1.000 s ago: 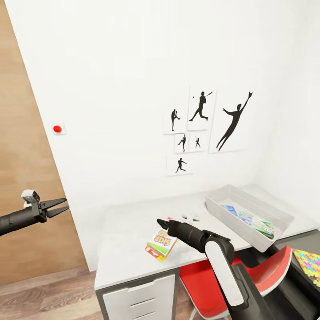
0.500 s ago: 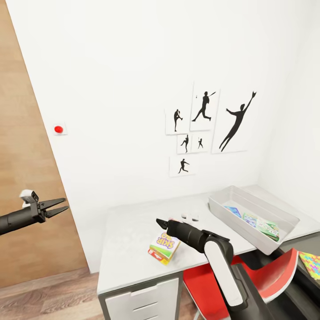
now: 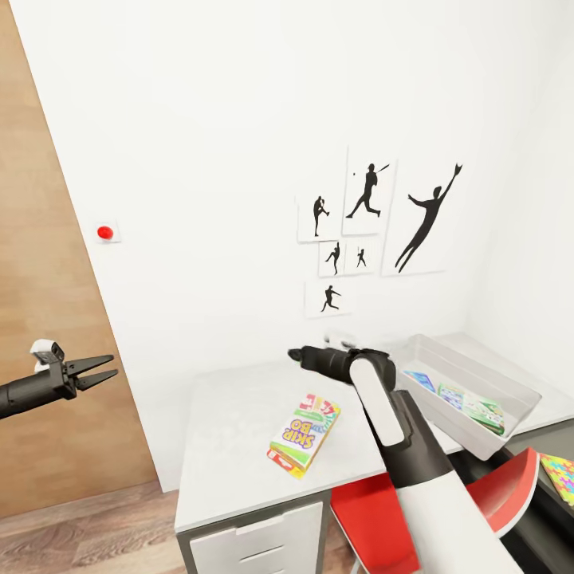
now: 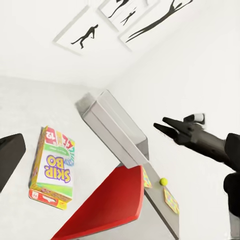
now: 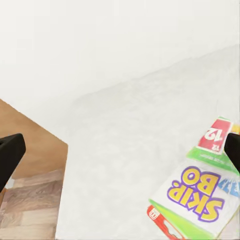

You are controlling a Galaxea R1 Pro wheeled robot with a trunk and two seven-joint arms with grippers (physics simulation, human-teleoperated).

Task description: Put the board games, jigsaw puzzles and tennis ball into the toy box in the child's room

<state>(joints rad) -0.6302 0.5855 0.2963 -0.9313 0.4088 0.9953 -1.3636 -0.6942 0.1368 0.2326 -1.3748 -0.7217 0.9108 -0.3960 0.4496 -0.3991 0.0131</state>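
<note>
1. The right arm (image 3: 414, 454) has risen since a second ago: its gripper (image 3: 296, 353), then low at the game's far edge, now hangs above the table (image 3: 231, 446), left of the toy box (image 3: 478, 375), with nothing in it. In the left wrist view its fingers look spread a little.
2. The board game (image 3: 304, 425) lies flat and alone on the table's near middle, well apart from the toy box, its cover now uncovered by the arm. I judge this means the grasp is let go or not taken, so this game is not yet boxed.
3. The toy box stands at the table's far right and already holds flat printed things (image 3: 462, 399); the left wrist view shows the tennis ball (image 4: 163, 181) outside it.
4. A jigsaw (image 3: 560, 472) shows at the right edge, below the table's level beyond the red chair (image 3: 510, 494); what it rests on I cannot tell.
5. The left gripper (image 3: 105, 367) hovers far left by the wooden door, fingers apart, empty.
6. Writing: the game's cover reads "SKIP BO" in purple and yellow, with "12" on a red card in the corner. The wall pictures (image 3: 375, 231) carry only black sports figures, no words.
</note>
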